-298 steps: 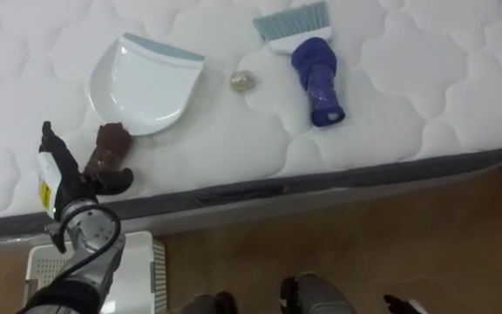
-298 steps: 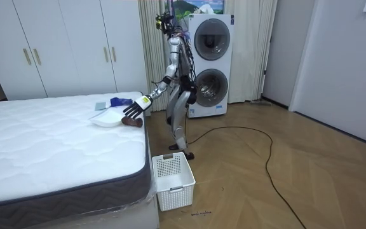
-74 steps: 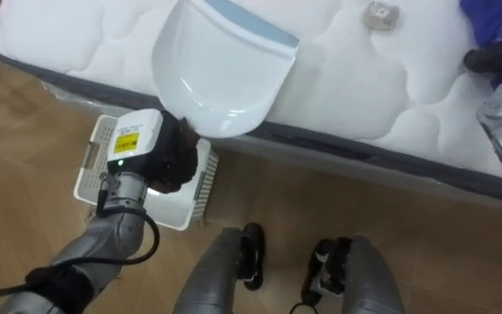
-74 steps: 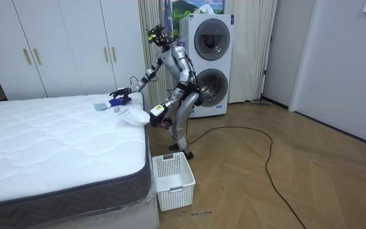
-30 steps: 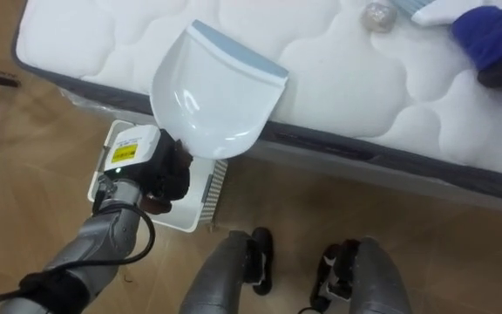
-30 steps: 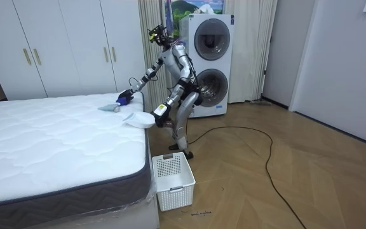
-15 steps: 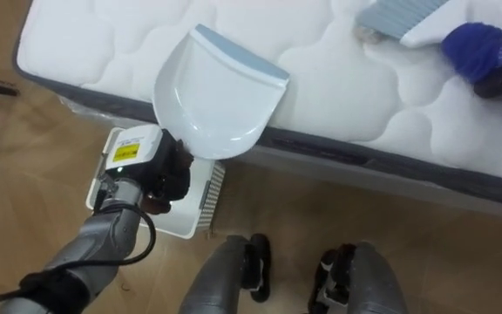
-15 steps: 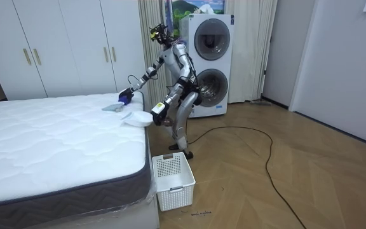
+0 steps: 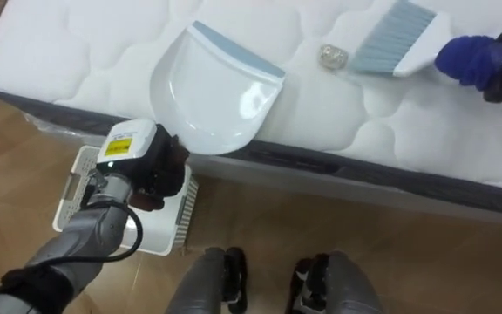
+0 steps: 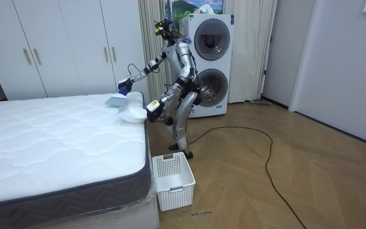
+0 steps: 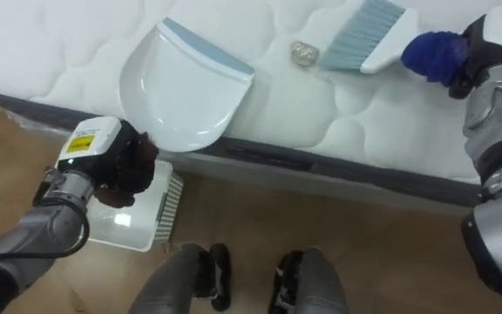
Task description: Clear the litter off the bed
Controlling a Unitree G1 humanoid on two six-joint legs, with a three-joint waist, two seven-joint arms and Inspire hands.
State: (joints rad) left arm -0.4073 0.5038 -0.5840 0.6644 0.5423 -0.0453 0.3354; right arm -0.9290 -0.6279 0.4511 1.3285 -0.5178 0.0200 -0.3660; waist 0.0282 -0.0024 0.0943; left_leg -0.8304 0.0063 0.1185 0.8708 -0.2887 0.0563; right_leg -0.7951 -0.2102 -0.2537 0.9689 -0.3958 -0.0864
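Bed (image 9: 77,52): white and puffy, with one small bit of rubbish on top, so not clean yet.
Rubbish (image 9: 332,57): little shiny crumpled ball, lying on the bed between the dustpan and the brush.
Dustpan (image 9: 212,96): white with a blue lip, resting on the bed's near edge, open mouth facing the ball, nothing inside.
Brush (image 9: 392,39): pale blue bristles just beside the ball, on the side away from the pan; too close to tell if touching.
Left hand (image 9: 159,166): down by the side of the bed, fingers curled round the pan's brown handle.
Right hand (image 11: 471,51): out over the bed, fingers wrapped round the brush's dark blue handle.
Basket (image 11: 168,205): white, on the floor next to the bed, right under the left hand.
Standing: close to the bed's side, leaning a little toward it, as seen in the room view.
Done so far: both tools picked up and put either side of the ball.
Left to do: probably sweep the ball into the pan, then tip the pan into the basket.
Count: one bed, one dustpan, one brush, one bit of rubbish, one basket.
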